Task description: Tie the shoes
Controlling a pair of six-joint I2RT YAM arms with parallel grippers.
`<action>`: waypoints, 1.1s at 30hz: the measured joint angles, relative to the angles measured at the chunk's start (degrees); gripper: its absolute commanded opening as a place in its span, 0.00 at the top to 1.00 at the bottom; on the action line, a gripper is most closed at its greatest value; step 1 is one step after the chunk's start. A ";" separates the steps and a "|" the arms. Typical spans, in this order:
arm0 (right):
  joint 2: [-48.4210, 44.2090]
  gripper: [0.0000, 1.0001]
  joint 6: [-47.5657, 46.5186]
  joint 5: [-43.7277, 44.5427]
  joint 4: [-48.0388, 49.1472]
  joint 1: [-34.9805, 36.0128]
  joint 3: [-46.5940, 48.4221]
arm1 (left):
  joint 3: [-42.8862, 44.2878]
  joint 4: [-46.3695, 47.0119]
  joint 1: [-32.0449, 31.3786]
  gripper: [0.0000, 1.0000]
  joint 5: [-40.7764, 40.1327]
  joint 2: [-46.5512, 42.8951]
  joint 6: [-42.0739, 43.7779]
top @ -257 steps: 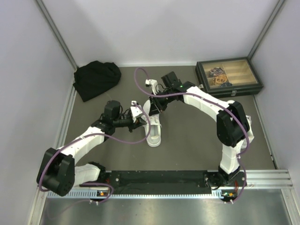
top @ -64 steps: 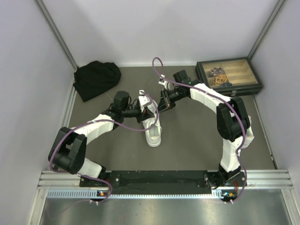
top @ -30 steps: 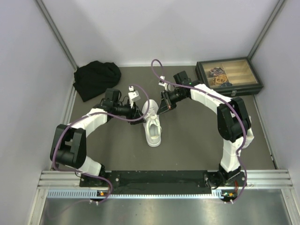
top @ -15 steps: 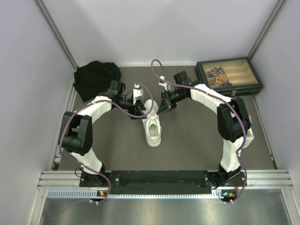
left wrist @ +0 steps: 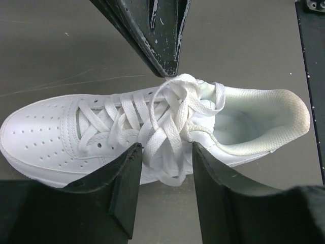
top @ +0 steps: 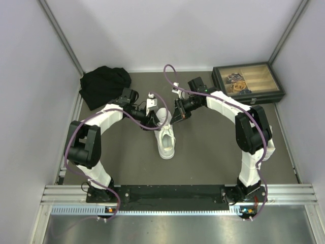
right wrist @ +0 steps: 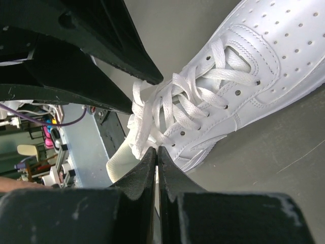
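Grey bench (top: 205,152) between pale walls (top: 30,76) carries the shoe (top: 166,140) at its middle, heel toward the arm bases and toe toward the back wall. Its laces (left wrist: 167,117) lie in a loose tangle over the tongue. The left gripper (left wrist: 163,170) hangs over the shoe from its left side, fingers apart, straddling the tangle with a gap on each side. The right gripper (right wrist: 156,151) comes in from the shoe's right, fingers pressed together, tips at a lace loop near the collar. Whether a lace is caught between them cannot be told. Black cloth (top: 104,86) lies well left of and behind the shoe. A dark box (top: 249,98) sits well right of and behind it.
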 measured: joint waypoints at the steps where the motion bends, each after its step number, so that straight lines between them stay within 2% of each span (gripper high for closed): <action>1: 0.00 1.00 0.00 -0.02 -0.02 0.00 0.00 | 0.09 0.00 -0.15 0.63 -0.17 0.00 -0.24; 3: 0.00 1.00 -0.09 0.00 -0.09 0.00 0.00 | 0.15 0.07 -0.39 0.76 -0.42 0.00 -0.66; 6: -0.02 1.00 -0.46 0.00 -0.26 -0.02 0.00 | 0.15 0.02 -0.55 0.85 -0.81 0.00 -1.09; 9: -0.13 1.00 -0.74 0.17 -0.52 -0.26 0.00 | 0.15 -0.44 -0.55 0.90 -1.20 0.00 -0.85; 16: -1.75 1.00 -2.71 0.94 -2.82 -1.09 -0.37 | 0.15 -3.89 -0.55 0.96 -2.51 -0.61 1.33; 33: -4.57 1.00 -6.36 2.69 -6.21 -4.59 -3.32 | 0.15 -9.05 -0.42 1.00 -6.71 -3.13 3.85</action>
